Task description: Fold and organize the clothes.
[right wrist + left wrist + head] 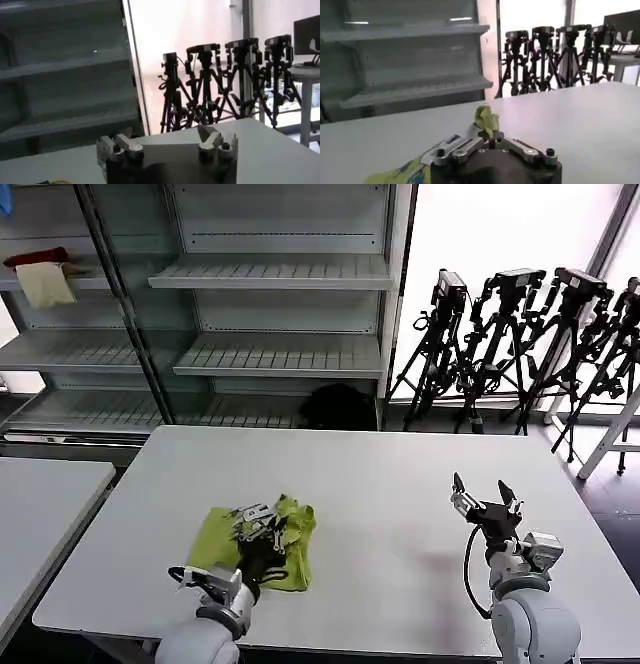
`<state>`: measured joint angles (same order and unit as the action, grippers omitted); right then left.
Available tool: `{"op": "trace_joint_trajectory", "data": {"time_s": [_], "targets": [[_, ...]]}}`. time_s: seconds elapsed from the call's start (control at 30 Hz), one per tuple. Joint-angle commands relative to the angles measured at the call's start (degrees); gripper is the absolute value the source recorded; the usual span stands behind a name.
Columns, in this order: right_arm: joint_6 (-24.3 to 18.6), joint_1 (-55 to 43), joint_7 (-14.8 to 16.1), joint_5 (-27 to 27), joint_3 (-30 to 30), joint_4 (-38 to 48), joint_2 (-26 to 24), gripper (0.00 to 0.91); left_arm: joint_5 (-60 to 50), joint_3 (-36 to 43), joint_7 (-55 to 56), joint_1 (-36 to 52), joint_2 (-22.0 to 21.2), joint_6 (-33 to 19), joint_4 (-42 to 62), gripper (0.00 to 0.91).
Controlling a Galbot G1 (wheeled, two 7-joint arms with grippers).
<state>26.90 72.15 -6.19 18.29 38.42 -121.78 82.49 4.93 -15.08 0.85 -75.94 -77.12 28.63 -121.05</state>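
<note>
The clothes, one lime-green T-shirt (218, 536), lie folded on the white table (380, 484) near its front left. My left gripper (262, 524) is in the air above the shirt, shut on a fold of the green cloth. In the left wrist view a tuft of the T-shirt (486, 120) sticks up from between the closed jaws of the left gripper (491, 135), and a printed patch of the cloth (410, 169) shows beside it. My right gripper (483, 492) hovers open over bare table at the front right, far from the shirt, with nothing between the fingers of the right gripper (160, 141).
Grey shelving (270, 279) stands behind the table, with red and cream cloths (40, 274) on a left shelf. Several camera tripods (530, 344) line the window at the back right. A second table (40, 514) adjoins on the left. A dark object (338, 406) lies on the floor.
</note>
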Motion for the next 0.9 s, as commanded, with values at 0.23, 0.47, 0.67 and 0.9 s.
{"op": "trace_joint_trajectory", "data": {"time_s": [0.23, 0.47, 0.67, 0.9], "targets": [[0.0, -0.4, 0.0, -0.9, -0.6, 0.4, 0.4, 0.907, 0.7, 6.9, 3.5, -0.1, -2.9, -0.1, 6.1, 0.907], [0.1, -0.4, -0.2, -1.4, -0.8, 0.5, 0.5, 0.907, 1.9, 9.2, 4.8, -0.5, -5.0, 0.3, 6.8, 0.907], [0.1, -0.2, -0.3, -1.5, -0.7, 0.6, 0.4, 0.907, 6.6, 9.1, 4.8, -0.3, -5.6, -3.8, 6.3, 0.907], [0.2, -0.4, -0.3, -1.4, -1.0, 0.6, 0.2, 0.907, 18.8, -4.1, 3.7, 0.4, -1.3, -5.7, -5.8, 0.907]]}}
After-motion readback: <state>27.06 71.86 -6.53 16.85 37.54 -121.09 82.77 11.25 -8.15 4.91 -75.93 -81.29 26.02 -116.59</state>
